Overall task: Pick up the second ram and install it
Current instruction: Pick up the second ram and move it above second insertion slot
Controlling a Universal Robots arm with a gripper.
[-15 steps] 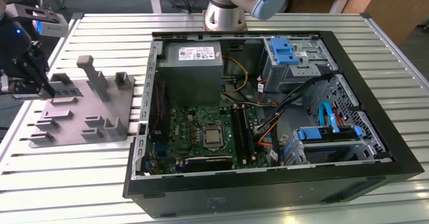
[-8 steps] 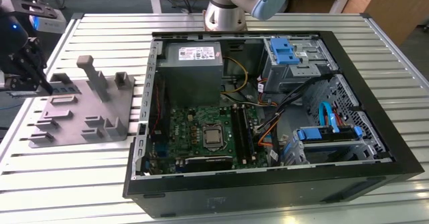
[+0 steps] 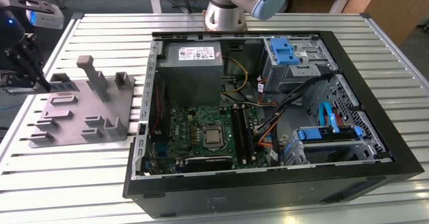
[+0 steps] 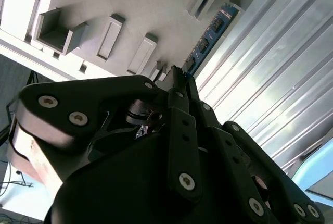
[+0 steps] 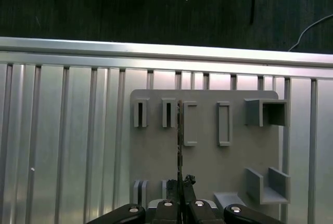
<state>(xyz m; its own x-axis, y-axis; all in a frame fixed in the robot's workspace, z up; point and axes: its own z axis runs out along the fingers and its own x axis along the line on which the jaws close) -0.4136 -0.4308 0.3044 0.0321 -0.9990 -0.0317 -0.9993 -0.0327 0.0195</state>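
The second ram point(image 3: 66, 86) is a slim blue-green stick with black chips, and it sits at the far corner of the grey fixture plate point(image 3: 74, 118), on the exterior view's left. My gripper point(image 3: 44, 87) is shut on the middle of it. The ram point(image 4: 210, 34) reaches out from the fingertips along the plate's edge in the second wrist view. Edge-on in the first wrist view, the ram point(image 5: 179, 140) is a thin dark line running from my gripper point(image 5: 182, 183) over the plate point(image 5: 208, 161). The black memory slots point(image 3: 240, 128) lie on the motherboard inside the open computer case.
The open computer case point(image 3: 375, 98) fills the middle and the exterior view's right, with drive bays and cables inside. Upright posts point(image 3: 90, 68) stand on the fixture plate close to my gripper. The arm's base point(image 3: 224, 13) stands behind the case on the slatted metal table point(image 3: 94, 179).
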